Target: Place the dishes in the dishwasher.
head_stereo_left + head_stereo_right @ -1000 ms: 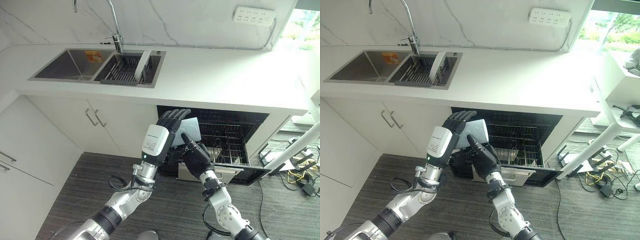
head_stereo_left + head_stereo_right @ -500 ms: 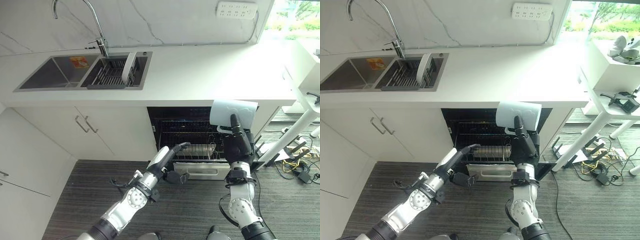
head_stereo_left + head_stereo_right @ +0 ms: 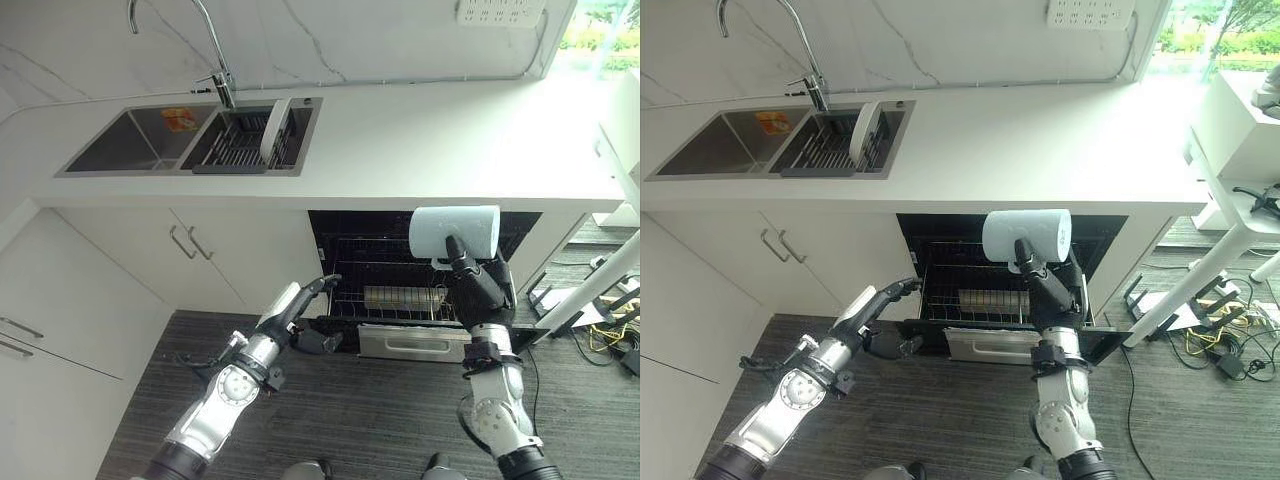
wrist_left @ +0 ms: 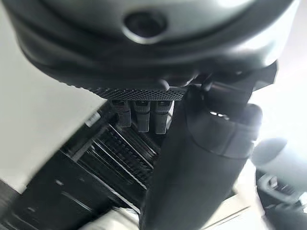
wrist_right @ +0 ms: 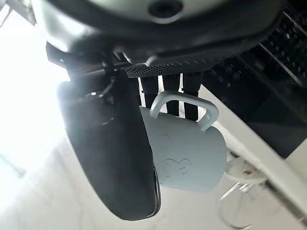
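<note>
**Mug held up over the open dishwasher**

In the left eye view we see our right hand (image 3: 478, 285) at about four o'clock, raised in front of the open dishwasher (image 3: 425, 285), with a pale blue mug (image 3: 454, 232) lying on its side at the top of the hand, thumb against its wall. Our left hand (image 3: 296, 305) sits near seven o'clock, fingers straight and together, reaching toward the left end of the pulled-out lower rack (image 3: 400, 300) without gripping it. Up at eleven o'clock the sink (image 3: 140, 140) holds a dish rack (image 3: 235, 145) with one white plate (image 3: 275, 128) standing on edge.

The right eye view gives the same layout: mug (image 3: 1026, 235) above the rack, white countertop (image 3: 1060, 140) across the middle, a wall socket strip (image 3: 1090, 12) at one o'clock.

In the left wrist view our fingers (image 4: 140, 115) run straight, holding nothing, with the dark rack wires beyond them.

In the right wrist view the mug (image 5: 184, 153) is pinched between thumb (image 5: 115, 158) and fingers (its handle (image 5: 184, 108) lies right by the fingertips).
</note>
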